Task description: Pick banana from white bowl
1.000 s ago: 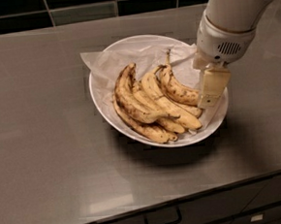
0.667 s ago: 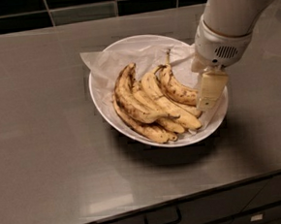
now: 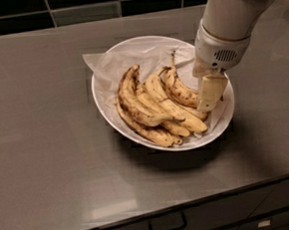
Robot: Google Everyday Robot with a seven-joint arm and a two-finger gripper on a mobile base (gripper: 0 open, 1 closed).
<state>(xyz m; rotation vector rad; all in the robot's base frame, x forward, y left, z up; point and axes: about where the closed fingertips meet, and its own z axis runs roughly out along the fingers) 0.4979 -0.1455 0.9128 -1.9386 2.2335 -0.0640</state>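
Note:
The white bowl [image 3: 115,114] sits mid-counter, lined with crumpled white paper [image 3: 105,65]. The banana [image 3: 178,87], short, curved and brown-speckled with a thin dark stem pointing to the back, lies at the right of the pile. A bunch of longer bananas [image 3: 144,107] lies to its left. My gripper [image 3: 209,96] hangs from the white arm [image 3: 227,20] at the upper right. It is low inside the bowl's right side, at the near end of the speckled banana, and covers that end.
The grey counter [image 3: 48,159] has a front edge with drawer handles [image 3: 167,225] below it. A dark tiled wall [image 3: 76,5] runs along the back.
My gripper has shifted slightly left and down, closer against the speckled banana. The bananas and the bowl have not moved.

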